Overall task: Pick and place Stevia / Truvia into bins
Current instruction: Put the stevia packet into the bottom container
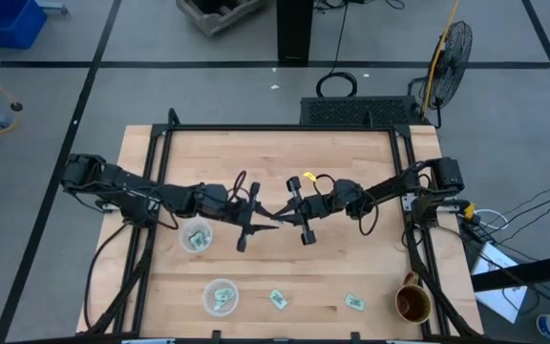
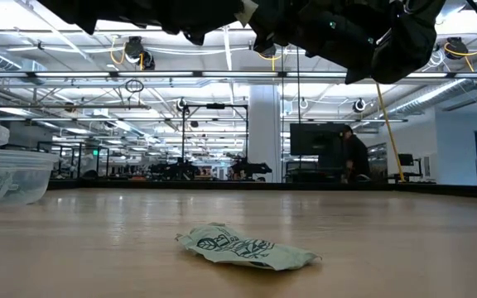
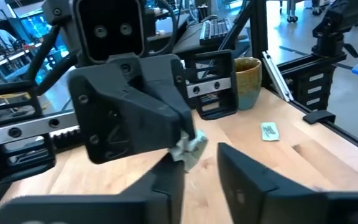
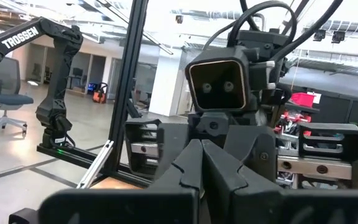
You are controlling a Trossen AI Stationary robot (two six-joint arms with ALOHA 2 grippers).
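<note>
Stevia sachet [image 3: 188, 148] mid-handover at bench centre, pinched in right fingers [image 3: 178, 144]; left fingers [image 3: 166, 180] apart. Next: close left, release right, carry to cup [image 1: 197, 236] at 8 o'clock.

Lighting even and bright, overhead source; some blur close to the lenses.
Ceiling strip lights [image 2: 222, 79] are glaring in the low view; the desk [image 1: 351, 162] is showing only soft shadows; the left end effector [image 3: 194, 186] is sitting out of focus; the near sachet [image 2: 247, 247] is reading sharp.

sachets: two flat on table [image 1: 278, 299] [image 1: 354, 302] | cups [image 1: 197, 235] [image 1: 221, 296]: upright, sachets inside
</note>
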